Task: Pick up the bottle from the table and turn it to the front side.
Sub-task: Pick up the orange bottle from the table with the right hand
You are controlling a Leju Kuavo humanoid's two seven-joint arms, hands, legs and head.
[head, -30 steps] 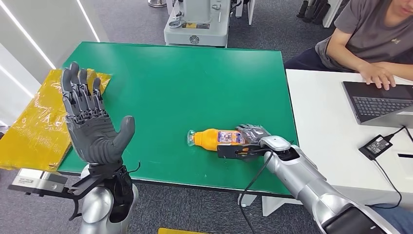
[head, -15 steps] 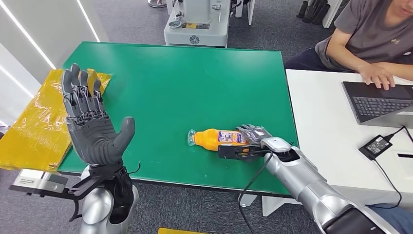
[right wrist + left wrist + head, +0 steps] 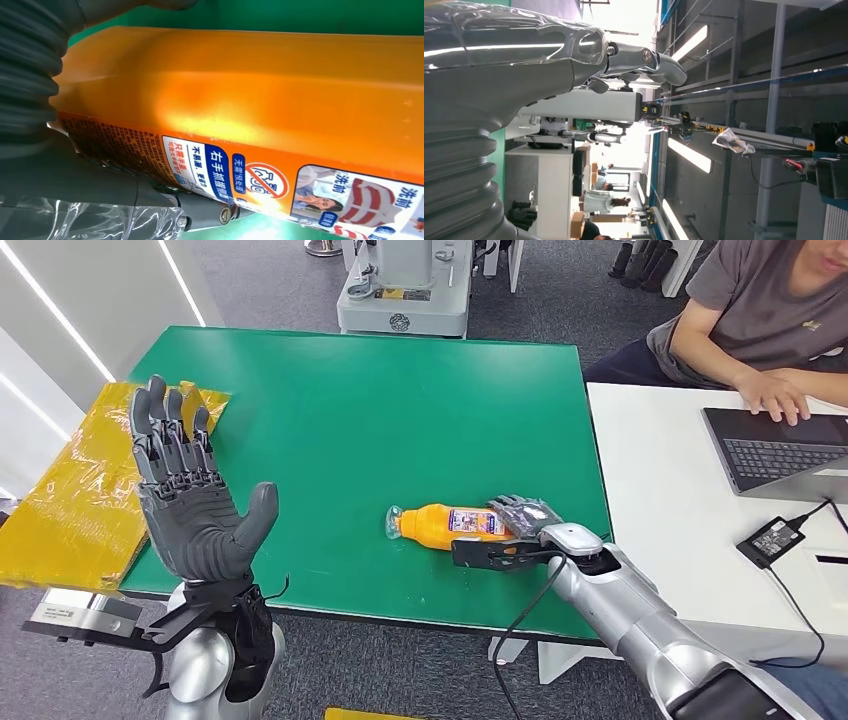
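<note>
The raised grey left hand (image 3: 195, 505) is spread wide, palm up, holding nothing. On the green surface (image 3: 350, 410), the right hand (image 3: 520, 525) wraps the base of the orange plastic bottle (image 3: 445, 525), which lies on its side near the front edge.

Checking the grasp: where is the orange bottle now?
In the head view, the orange bottle lies on its side near the green table's front right edge, at the right hand.

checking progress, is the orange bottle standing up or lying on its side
Lying on its side. The orange bottle rests lengthwise on the green table, clear cap end pointing toward the robot's left, with the right hand at its base.
</note>
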